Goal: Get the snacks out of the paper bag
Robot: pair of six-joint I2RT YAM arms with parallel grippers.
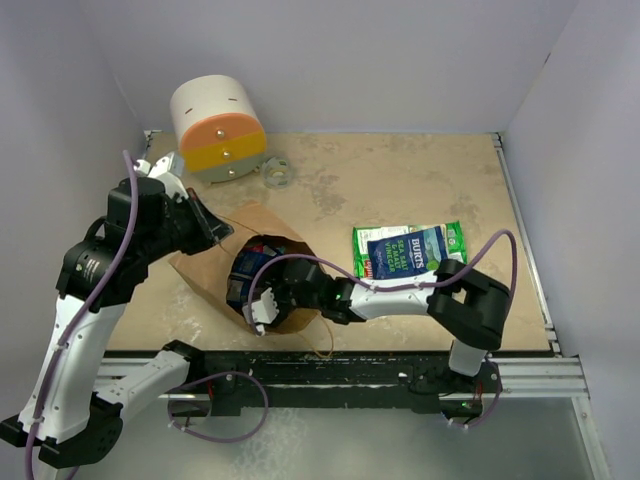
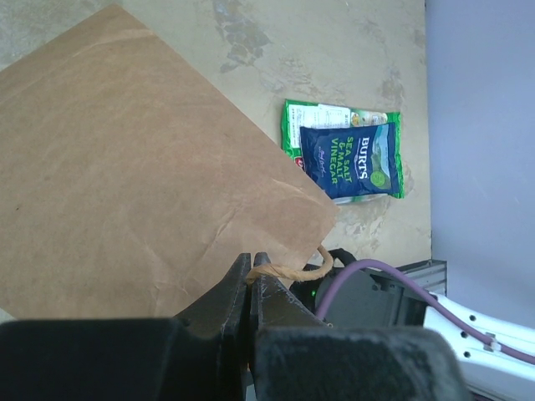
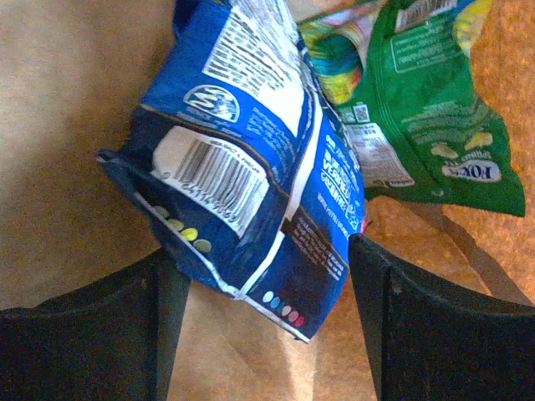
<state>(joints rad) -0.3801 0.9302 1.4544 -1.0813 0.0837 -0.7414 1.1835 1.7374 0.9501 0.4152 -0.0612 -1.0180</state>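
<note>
Right gripper [image 3: 263, 276] in bag [image 3: 75, 125] astride blue packet [image 3: 242, 142]; green packet [image 3: 426, 109] beside.

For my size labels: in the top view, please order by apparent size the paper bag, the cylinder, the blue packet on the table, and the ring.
Largest to smallest:
paper bag (partly covered)
cylinder
blue packet
ring

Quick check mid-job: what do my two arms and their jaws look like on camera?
Both arms share one build: the left arm and right arm have white links between chunky black joint housings, each trailed by a looping purple cable. The jaws are matte black and blocky. No markings are legible.
</note>
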